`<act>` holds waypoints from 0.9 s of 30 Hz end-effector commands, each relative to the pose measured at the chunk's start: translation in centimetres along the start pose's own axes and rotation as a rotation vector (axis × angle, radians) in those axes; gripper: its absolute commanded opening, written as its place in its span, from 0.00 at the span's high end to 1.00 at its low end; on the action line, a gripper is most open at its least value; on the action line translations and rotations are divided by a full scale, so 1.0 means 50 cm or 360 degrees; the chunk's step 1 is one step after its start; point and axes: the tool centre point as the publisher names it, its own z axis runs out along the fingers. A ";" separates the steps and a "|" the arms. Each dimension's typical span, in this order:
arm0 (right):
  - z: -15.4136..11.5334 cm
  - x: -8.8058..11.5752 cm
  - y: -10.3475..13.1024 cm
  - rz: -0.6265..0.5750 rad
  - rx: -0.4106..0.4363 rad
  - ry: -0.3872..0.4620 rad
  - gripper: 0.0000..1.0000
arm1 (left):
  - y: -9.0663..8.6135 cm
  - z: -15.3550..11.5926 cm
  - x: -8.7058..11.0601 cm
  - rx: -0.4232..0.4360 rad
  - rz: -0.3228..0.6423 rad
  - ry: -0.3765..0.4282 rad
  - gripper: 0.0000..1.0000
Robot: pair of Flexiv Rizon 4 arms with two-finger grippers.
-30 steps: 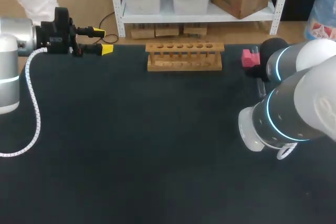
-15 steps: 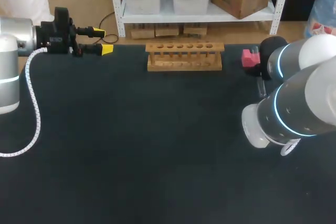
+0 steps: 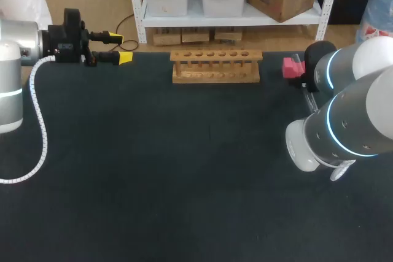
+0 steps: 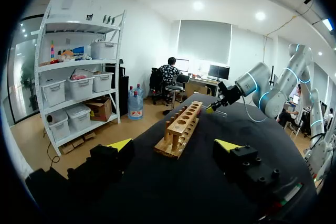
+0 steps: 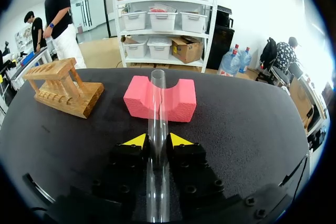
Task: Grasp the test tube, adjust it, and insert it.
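Grasp done: right fingers [image 5: 137, 141] clamp the test tube [image 5: 157, 108]; left fingers [image 4: 121, 145] wide apart, empty. Adjusting and insertion into the wooden rack [image 3: 216, 65] remain.

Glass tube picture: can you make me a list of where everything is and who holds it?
tube: clear glass, held by the right gripper, pointing at the pink block
right gripper: shut on the tube
left gripper: open, empty, at the far left of the table
rack: wooden, holds no tube, far side of the table
pink block: on the table, right of the rack
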 end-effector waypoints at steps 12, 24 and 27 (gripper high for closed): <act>-0.077 -0.052 0.037 0.0119 0.0105 -0.0066 1.00 | -0.003 -0.001 0.003 -0.0006 0.0004 -0.0008 0.00; -0.168 -0.103 0.120 0.0171 0.0182 -0.0120 1.00 | -0.003 -0.001 0.003 -0.0006 0.0004 -0.0008 0.00; -0.181 -0.111 0.143 0.0186 0.0190 -0.0140 1.00 | -0.003 -0.001 0.003 -0.0006 0.0004 -0.0008 0.00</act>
